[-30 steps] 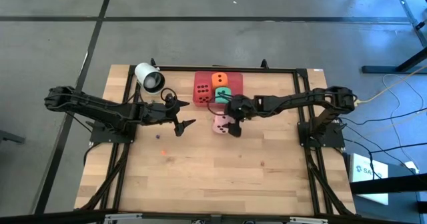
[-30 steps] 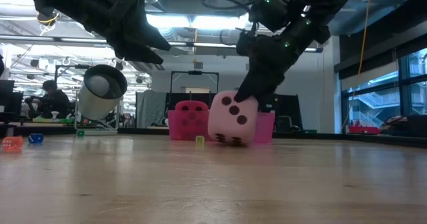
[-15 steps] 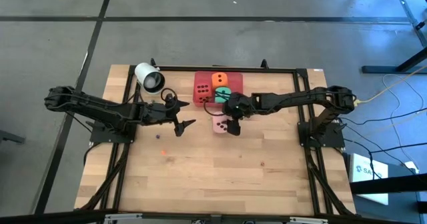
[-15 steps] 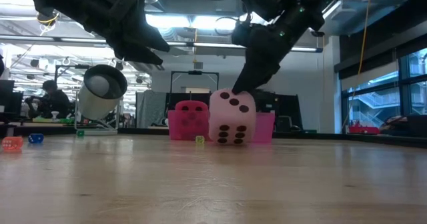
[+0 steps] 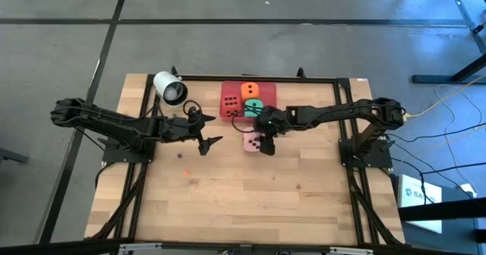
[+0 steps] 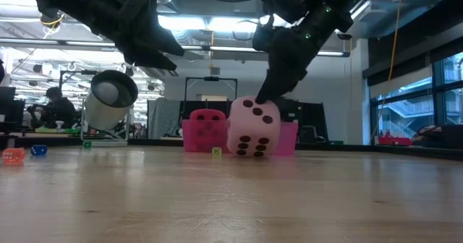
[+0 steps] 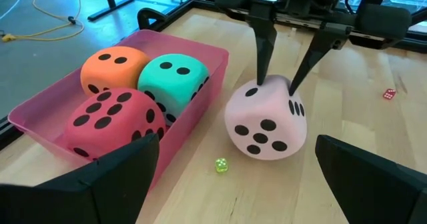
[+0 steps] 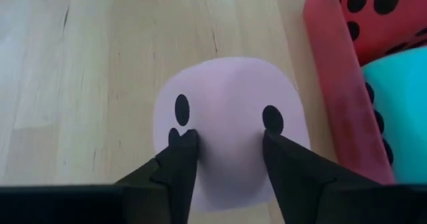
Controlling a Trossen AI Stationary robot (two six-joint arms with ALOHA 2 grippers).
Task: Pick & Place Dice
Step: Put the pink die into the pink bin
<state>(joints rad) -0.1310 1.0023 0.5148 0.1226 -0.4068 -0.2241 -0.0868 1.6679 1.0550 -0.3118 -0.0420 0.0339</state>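
Observation:
The light pink die (image 5: 251, 140) (image 7: 265, 121) stands on the table just near of the pink tray (image 5: 225, 115) (image 7: 189, 131). My right gripper (image 5: 261, 139) (image 8: 227, 147) is above it and shut on its top. The red die (image 7: 110, 117), the orange die (image 7: 113, 67) and the green die (image 7: 175, 81) lie inside the tray. My left gripper (image 5: 206, 127) hangs open above the table, left of the pink die, and touches nothing. My right gripper pinches the pink die's top face (image 7: 273, 89) between its two fingers (image 8: 179, 159), coming from above and pointing down. The fingertips dent the soft top a little. In the low view the die's underside (image 6: 249, 153) sits on the table, and the die stands nearly upright.
A white cup (image 5: 169, 88) (image 6: 110, 98) lies on its side near the table's far left corner. Tiny dice are scattered on the wood, among them a green one (image 7: 221, 165) and a red one (image 7: 389, 93). A person (image 6: 54, 102) sits in the room behind the table.
The pink die was tipped on an edge under my right gripper. It has since settled level on the table and shifted slightly toward the tray, and the gripper rose a little and closed further.

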